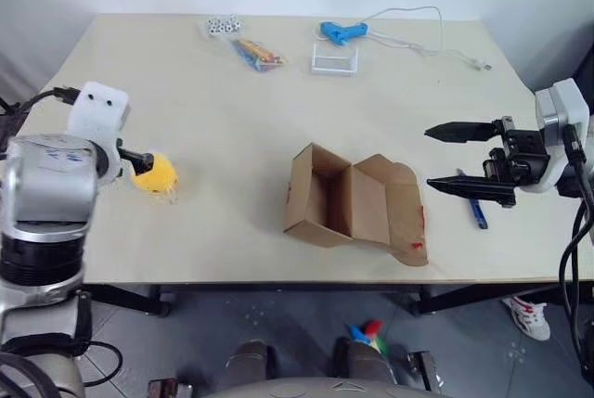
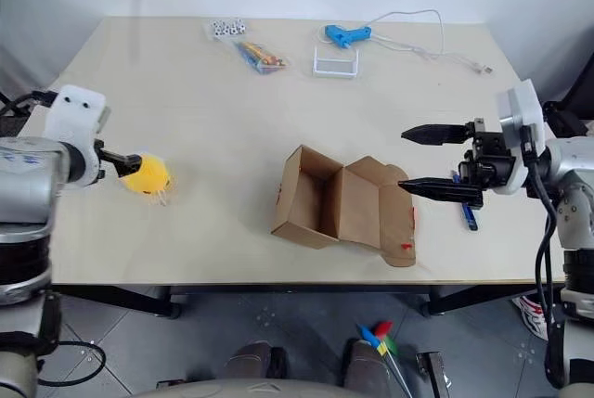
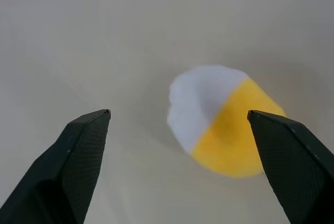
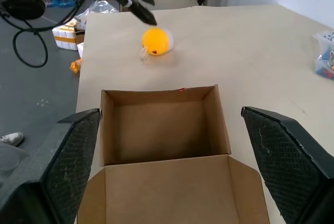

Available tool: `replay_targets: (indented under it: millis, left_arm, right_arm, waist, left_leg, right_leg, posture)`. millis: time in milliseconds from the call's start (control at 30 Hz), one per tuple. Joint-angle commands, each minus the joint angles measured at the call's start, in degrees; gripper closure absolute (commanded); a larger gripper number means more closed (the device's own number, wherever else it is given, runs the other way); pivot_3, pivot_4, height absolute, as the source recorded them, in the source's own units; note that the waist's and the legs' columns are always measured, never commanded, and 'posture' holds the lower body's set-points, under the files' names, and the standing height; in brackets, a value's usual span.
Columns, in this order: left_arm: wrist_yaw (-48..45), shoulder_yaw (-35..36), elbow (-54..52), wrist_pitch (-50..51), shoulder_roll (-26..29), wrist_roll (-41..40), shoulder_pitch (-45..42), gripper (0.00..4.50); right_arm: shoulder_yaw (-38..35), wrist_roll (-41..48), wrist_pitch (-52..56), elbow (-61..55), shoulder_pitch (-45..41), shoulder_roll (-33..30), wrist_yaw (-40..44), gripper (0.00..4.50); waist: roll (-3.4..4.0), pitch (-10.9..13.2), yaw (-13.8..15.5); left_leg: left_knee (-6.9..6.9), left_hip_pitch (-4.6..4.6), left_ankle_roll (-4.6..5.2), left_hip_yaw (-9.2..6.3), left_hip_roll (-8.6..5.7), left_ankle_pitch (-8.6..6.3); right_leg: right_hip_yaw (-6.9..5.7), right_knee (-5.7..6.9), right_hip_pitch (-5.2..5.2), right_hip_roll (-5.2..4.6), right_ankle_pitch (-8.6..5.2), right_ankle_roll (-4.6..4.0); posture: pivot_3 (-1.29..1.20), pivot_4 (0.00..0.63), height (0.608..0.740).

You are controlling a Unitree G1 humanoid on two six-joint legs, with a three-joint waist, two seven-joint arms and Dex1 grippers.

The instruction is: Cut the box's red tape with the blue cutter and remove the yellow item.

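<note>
The table (image 1: 232, 120) carries the box (image 1: 348, 203) at its middle near edge, flaps open, empty, red tape (image 1: 419, 246) torn. The right gripper (image 1: 469, 159) hovers just right of it, spread wide, empty. The blue cutter (image 1: 476, 212) lies beneath it. The left gripper (image 3: 177, 125) is wide open; the yellow ball (image 1: 154, 173) lies on the table at the left, just past its fingertips (image 1: 141, 158), released.

Left tool (image 1: 139, 159) — fingers spread — angles downward; right tool (image 1: 457, 159) gapes, level.
</note>
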Motion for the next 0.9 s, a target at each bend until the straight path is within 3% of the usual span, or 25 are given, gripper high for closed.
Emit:
replay_targets:
  millis: [33,200,367,567,667,900]
  left_arm:
    - [-6.2,5.5,-4.8,-0.1,3.7,-8.7,-3.7,0.03]
    - [-17.1,19.3,-12.2,-13.9,-2.7,-21.3,4.6,0.03]
    - [-28.8,25.1,-17.0,-42.7,-3.7,-22.2,31.2,0.03]
    - [-37.3,29.1,-8.7,-53.1,-7.1,-30.9,44.6,0.03]
    - [-40.3,27.9,-3.6,-58.5,-5.8,-29.5,50.5,0.03]
    - [-40.7,26.3,1.5,-61.3,-2.8,-30.9,51.1,0.03]
  right_arm:
    - [-1.4,-0.9,-1.4,1.4,-2.2,-1.3,1.6,0.00]
    - [-1.1,-2.9,-2.9,3.7,-2.0,-1.7,3.1,0.00]
    - [-2.4,-5.7,-7.7,9.7,1.4,-3.3,5.7,0.00]
    - [-3.0,-10.6,-15.7,18.2,7.2,-5.7,5.8,0.00]
    - [-4.3,-13.3,-23.1,23.0,10.5,-5.5,3.7,0.00]
    - [-6.5,-14.5,-28.1,25.3,15.8,-4.1,0.5,0.00]
  waist:
    - [0.00,0.0,0.0]
    - [0.07,0.0,-0.2]
    - [0.11,0.0,-1.3]
    - [0.26,-0.1,-1.2]
    - [0.29,-0.1,-1.5]
    - [0.34,0.0,-1.5]
  left_leg:
    - [0.00,0.00,0.00,-0.01,0.00,0.00]
    - [-0.02,0.03,-0.03,-0.02,0.01,-0.02]
    - [-0.13,0.10,-0.08,0.04,0.01,-0.02]
    - [-0.09,0.17,-0.06,0.48,0.02,-0.01]
    - [-0.09,0.26,-0.04,0.59,0.03,0.00]
    - [-0.16,0.50,-0.03,0.53,0.09,0.01]
  right_leg:
    - [0.00,0.01,0.00,0.00,0.00,0.00]
    - [0.01,0.01,0.00,-0.01,0.00,0.00]
    - [0.00,-0.03,0.00,0.01,-0.02,-0.03]
    - [0.00,-0.21,0.15,-0.03,-0.03,-0.06]
    - [0.04,-0.22,0.18,-0.02,-0.04,-0.07]
    - [0.35,-0.22,0.21,-0.02,-0.05,-0.10]
  posture:
    - [0.00,0.150,0.740]
    - [0.00,0.150,0.740]
    - [0.00,0.150,0.740]
    - [0.00,0.150,0.740]
    - [0.00,0.150,0.740]
    - [0.00,0.150,0.740]
